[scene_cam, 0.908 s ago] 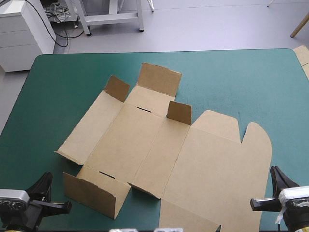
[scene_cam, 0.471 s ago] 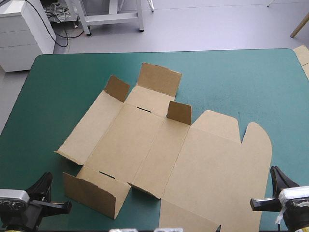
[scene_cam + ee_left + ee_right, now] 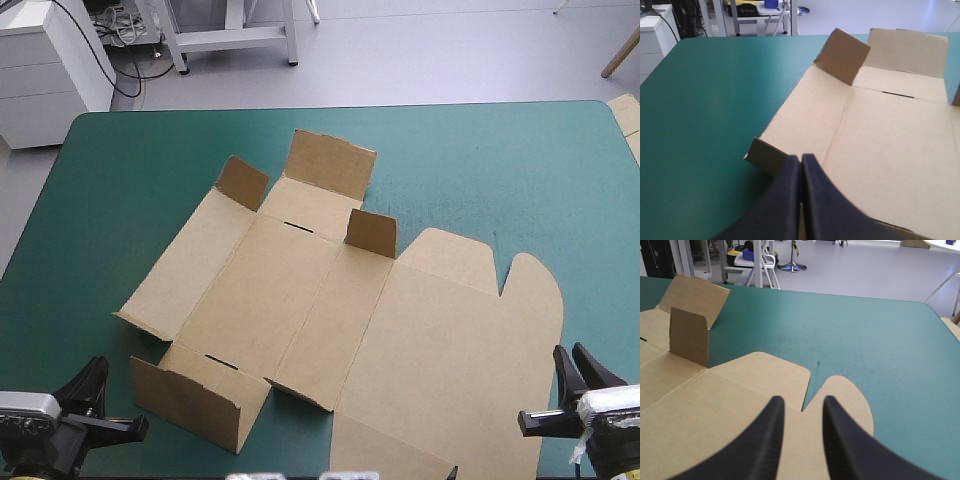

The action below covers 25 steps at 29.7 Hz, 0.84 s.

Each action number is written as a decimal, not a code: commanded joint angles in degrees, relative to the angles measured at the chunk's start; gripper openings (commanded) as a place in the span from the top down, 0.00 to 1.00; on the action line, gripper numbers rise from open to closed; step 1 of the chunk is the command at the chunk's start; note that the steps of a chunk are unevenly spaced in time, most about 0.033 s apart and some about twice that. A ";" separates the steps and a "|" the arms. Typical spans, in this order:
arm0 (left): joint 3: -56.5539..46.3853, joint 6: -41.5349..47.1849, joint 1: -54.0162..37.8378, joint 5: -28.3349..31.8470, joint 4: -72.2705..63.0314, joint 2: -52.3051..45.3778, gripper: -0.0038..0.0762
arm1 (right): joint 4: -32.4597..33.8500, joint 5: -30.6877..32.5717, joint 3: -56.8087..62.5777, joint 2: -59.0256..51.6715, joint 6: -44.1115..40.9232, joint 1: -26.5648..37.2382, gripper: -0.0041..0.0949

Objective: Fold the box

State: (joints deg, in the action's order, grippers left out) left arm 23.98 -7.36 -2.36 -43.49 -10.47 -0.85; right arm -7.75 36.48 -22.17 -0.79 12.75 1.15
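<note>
Nearest the robot, the left gripper point(image 3: 801, 157) — fingers pressed together — points at a raised flap point(image 3: 765, 157) of the box point(image 3: 880, 135). The right gripper point(image 3: 803, 401), fingers slightly parted, hangs short of its rounded lid tabs point(image 3: 850, 400). Beyond, the sheet runs diagonally toward the far left, mostly flat on the teal-green cover point(image 3: 480, 170).

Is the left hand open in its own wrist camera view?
No, the left hand is shut: its two black fingers meet in one pointed arch at the near edge of the brown box.

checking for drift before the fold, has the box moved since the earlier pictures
No. The box lies just where it did, its far flap equally short of the table's far edge.
</note>
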 commanded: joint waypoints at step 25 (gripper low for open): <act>1.38 0.09 0.37 4.48 -0.89 -0.43 0.96 | -0.65 -0.14 -20.01 22.66 21.39 -0.16 0.09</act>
State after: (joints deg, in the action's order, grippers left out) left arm 23.98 -7.36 -2.36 -43.49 -10.47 -0.85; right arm -7.77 40.00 -36.58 15.36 31.45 1.15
